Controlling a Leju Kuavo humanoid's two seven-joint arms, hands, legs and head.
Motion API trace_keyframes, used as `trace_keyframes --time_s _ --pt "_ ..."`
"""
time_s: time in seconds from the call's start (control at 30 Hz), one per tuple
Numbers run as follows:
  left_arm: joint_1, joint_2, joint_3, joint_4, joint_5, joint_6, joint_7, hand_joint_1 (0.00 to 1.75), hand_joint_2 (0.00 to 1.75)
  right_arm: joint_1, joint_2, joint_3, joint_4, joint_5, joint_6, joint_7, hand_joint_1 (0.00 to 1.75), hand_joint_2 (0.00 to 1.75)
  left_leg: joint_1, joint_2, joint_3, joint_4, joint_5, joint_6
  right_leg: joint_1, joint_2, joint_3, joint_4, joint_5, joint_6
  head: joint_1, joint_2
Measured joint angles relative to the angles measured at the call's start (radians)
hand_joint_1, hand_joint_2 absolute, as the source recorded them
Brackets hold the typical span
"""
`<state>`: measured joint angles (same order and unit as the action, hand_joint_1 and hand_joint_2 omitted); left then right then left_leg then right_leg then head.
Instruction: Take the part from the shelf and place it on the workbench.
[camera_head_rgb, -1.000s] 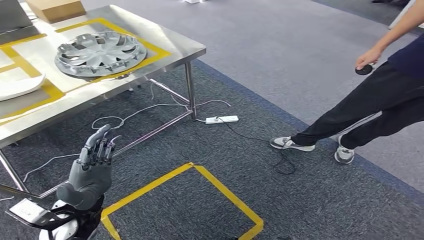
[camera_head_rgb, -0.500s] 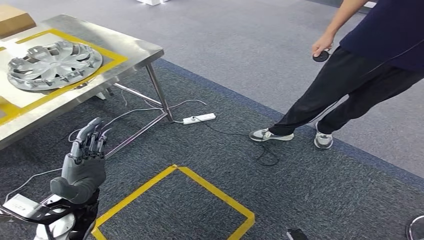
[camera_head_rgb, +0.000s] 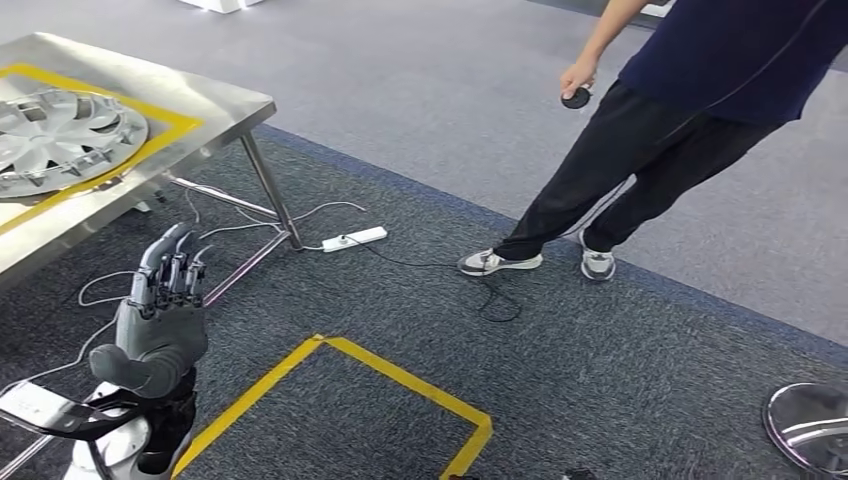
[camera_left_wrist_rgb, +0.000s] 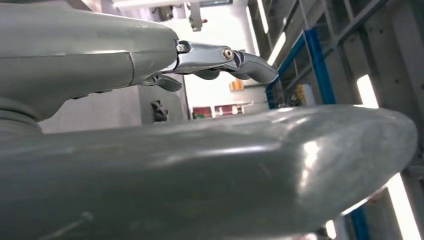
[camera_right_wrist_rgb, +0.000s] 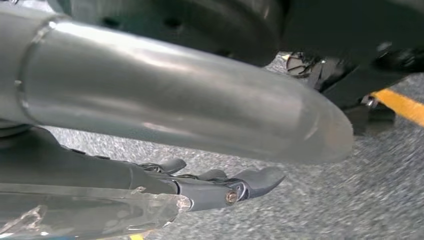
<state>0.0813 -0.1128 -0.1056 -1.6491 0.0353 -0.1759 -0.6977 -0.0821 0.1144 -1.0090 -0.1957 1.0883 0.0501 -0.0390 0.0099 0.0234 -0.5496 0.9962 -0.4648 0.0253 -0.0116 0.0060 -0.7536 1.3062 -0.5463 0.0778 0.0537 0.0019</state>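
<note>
A silver wheel cover (camera_head_rgb: 55, 135) lies flat inside a yellow-taped zone on the steel workbench (camera_head_rgb: 205, 100) at the far left of the head view. My left hand (camera_head_rgb: 160, 320) is raised at the lower left, in front of the bench and apart from it, fingers straight and holding nothing. In the left wrist view the left hand (camera_left_wrist_rgb: 150, 165) has its fingers (camera_left_wrist_rgb: 225, 55) stretched out against a hall background. My right hand (camera_right_wrist_rgb: 200, 187) hangs over grey carpet, fingers extended and holding nothing.
A person (camera_head_rgb: 690, 90) stands at the upper right holding a small black round object (camera_head_rgb: 575, 98). A white power strip (camera_head_rgb: 353, 239) and loose cables lie by the bench leg. A yellow taped square (camera_head_rgb: 400, 375) marks the carpet; a chrome disc (camera_head_rgb: 810, 425) sits at the lower right.
The camera has swung to the right: bench and wheel cover slid toward the picture's left edge and the person came further into view. My left hand stays raised and holds nothing.
</note>
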Motion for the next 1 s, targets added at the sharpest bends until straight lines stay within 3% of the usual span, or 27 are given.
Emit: trace_keyframes --time_s 0.03,0.07,0.13,0.17,0.2,0.27,0.3,0.33,0.4,0.47,0.5,0.53,0.57,0.63,0.7,0.77,0.8,0.87,0.93,1.0 --pt "0.001 0.0 0.001 0.0 -0.002 0.0 0.0 0.0 0.0 0.002 -0.002 0.0 0.0 0.0 -0.001 -0.001 0.0 0.0 -0.001 0.01 0.002 0.0 -0.001 0.0 0.0 -0.002 0.014 -0.021 0.017 -0.001 0.0 0.0" --pt "0.002 0.0 0.001 0.0 -0.002 -0.001 0.0 0.0 0.0 0.003 -0.006 0.0 0.0 -0.001 -0.002 -0.002 0.0 0.0 -0.001 0.019 0.005 0.0 -0.003 -0.002 0.0 -0.009 0.048 -0.079 0.048 -0.002 0.0 0.0" --pt "0.002 0.0 0.003 -0.001 0.0 -0.003 0.0 0.0 0.0 0.001 -0.01 0.0 -0.001 -0.002 -0.003 -0.006 0.0 0.0 -0.005 0.035 0.012 0.002 -0.009 -0.009 0.004 -0.045 0.127 -0.219 0.098 -0.009 0.0 0.0" --pt "0.003 0.0 0.003 -0.002 0.002 -0.004 0.0 0.0 0.0 -0.001 -0.011 0.0 -0.001 -0.002 -0.003 -0.008 0.0 0.0 -0.008 0.042 0.014 0.002 -0.011 -0.013 0.006 -0.057 0.151 -0.263 0.109 -0.015 -0.001 0.0" --pt "0.003 0.0 0.004 -0.002 0.003 -0.004 0.0 0.0 0.0 -0.003 -0.011 0.0 -0.001 -0.002 -0.002 -0.01 0.0 0.0 -0.012 0.048 0.015 0.003 -0.013 -0.018 0.009 -0.063 0.161 -0.281 0.111 -0.021 -0.001 0.0" --pt "0.005 0.0 0.004 -0.005 0.005 -0.006 0.0 0.0 0.0 -0.004 -0.011 0.0 -0.001 -0.002 0.0 -0.013 0.0 0.0 -0.013 0.061 0.017 0.001 -0.014 -0.026 0.01 -0.044 0.159 -0.282 0.113 -0.033 -0.001 0.0" --pt "0.005 0.0 0.004 -0.007 0.005 -0.006 0.0 0.0 0.0 -0.003 -0.011 0.0 -0.001 -0.001 0.001 -0.014 0.0 0.0 -0.011 0.056 0.017 0.004 -0.02 -0.031 0.009 -0.035 0.158 -0.284 0.115 -0.039 -0.002 0.0" --pt "0.006 0.0 0.005 -0.01 0.006 -0.007 0.0 0.0 0.0 -0.003 -0.011 0.0 -0.001 -0.001 0.002 -0.014 0.0 0.0 -0.009 0.042 0.01 0.022 -0.036 -0.037 0.007 -0.025 0.157 -0.287 0.118 -0.045 -0.002 0.0" --pt "0.01 0.0 0.007 -0.014 0.007 -0.007 0.0 0.0 0.0 -0.004 -0.011 0.0 -0.001 0.001 0.003 -0.015 0.0 0.0 -0.007 0.003 -0.036 0.124 -0.095 -0.044 0.002 -0.006 0.156 -0.29 0.122 -0.055 -0.004 0.0" --pt "0.016 0.0 0.01 -0.015 0.008 -0.007 0.0 0.0 0.0 -0.003 -0.011 0.0 -0.001 0.002 0.005 -0.014 0.0 0.0 -0.007 -0.012 -0.103 0.257 -0.147 -0.046 0.002 0.015 0.154 -0.29 0.123 -0.058 -0.004 0.0" --pt "0.019 0.0 0.011 -0.016 0.009 -0.006 0.0 0.0 0.0 -0.002 -0.011 0.0 -0.001 0.003 0.005 -0.012 0.0 0.0 -0.007 -0.013 -0.123 0.289 -0.148 -0.046 0.001 0.027 0.154 -0.289 0.123 -0.058 -0.004 0.0" --pt "0.021 0.0 0.012 -0.016 0.011 -0.007 0.0 0.0 0.0 0.0 -0.011 0.0 -0.001 0.004 0.005 -0.01 0.0 0.0 -0.006 -0.014 -0.125 0.285 -0.129 -0.047 0.001 0.039 0.154 -0.289 0.124 -0.057 -0.004 0.0" --pt "0.022 0.0 0.012 -0.017 0.014 -0.008 0.0 0.0 0.0 0.001 -0.01 0.0 -0.001 0.005 0.005 -0.007 0.0 0.0 -0.004 -0.018 -0.108 0.242 -0.094 -0.047 -0.001 0.051 0.154 -0.289 0.124 -0.056 -0.004 0.0" --pt "0.023 0.0 0.013 -0.019 0.022 -0.018 0.0 0.0 0.0 0.001 -0.01 0.0 -0.001 0.007 0.006 -0.005 0.0 0.0 0.005 -0.052 -0.049 0.109 -0.024 -0.049 -0.002 0.075 0.152 -0.285 0.126 -0.047 -0.005 0.0" --pt "0.025 0.001 0.016 -0.021 0.033 -0.034 0.0 0.0 0.0 0.0 -0.009 0.0 -0.001 0.009 0.005 -0.006 0.0 0.0 0.011 -0.085 -0.015 0.028 -0.002 -0.047 -0.002 0.095 0.143 -0.281 0.127 -0.035 -0.006 0.0" --pt "0.026 0.002 0.017 -0.022 0.044 -0.053 0.0 0.0 0.0 0.004 -0.009 0.0 -0.001 0.011 0.005 -0.011 0.0 0.0 0.009 -0.079 -0.013 0.018 -0.003 -0.034 -0.004 0.111 0.134 -0.286 0.132 -0.022 -0.007 0.0" --pt "0.026 0.002 0.017 -0.022 0.045 -0.06 0.0 0.0 0.0 0.008 -0.009 0.0 -0.001 0.012 0.005 -0.014 0.0 0.0 0.009 -0.07 -0.013 0.017 -0.001 -0.028 -0.005 0.105 0.13 -0.284 0.132 -0.017 -0.007 0.0" --pt "0.029 0.003 0.016 -0.021 0.041 -0.067 0.0 0.0 0.0 0.01 -0.009 0.0 -0.001 0.013 0.005 -0.019 0.0 0.0 0.011 -0.051 -0.012 0.014 0.003 -0.015 -0.003 0.061 0.104 -0.236 0.102 -0.01 0.0 0.0" --pt "0.035 0.005 0.016 -0.019 0.04 -0.066 0.0 0.0 0.0 0.007 -0.006 0.0 -0.001 0.015 0.005 -0.021 0.0 0.0 0.007 -0.028 -0.012 0.014 0.002 -0.007 0.0 0.014 0.045 -0.109 0.036 -0.006 0.006 0.0" --pt "0.041 0.008 0.016 -0.016 0.046 -0.065 0.0 0.0 0.0 0.006 -0.004 0.0 -0.001 0.016 0.005 -0.021 0.0 0.0 0.002 -0.004 -0.012 0.014 0.0 -0.005 0.0 0.002 -0.003 -0.002 -0.002 -0.005 0.006 0.0"
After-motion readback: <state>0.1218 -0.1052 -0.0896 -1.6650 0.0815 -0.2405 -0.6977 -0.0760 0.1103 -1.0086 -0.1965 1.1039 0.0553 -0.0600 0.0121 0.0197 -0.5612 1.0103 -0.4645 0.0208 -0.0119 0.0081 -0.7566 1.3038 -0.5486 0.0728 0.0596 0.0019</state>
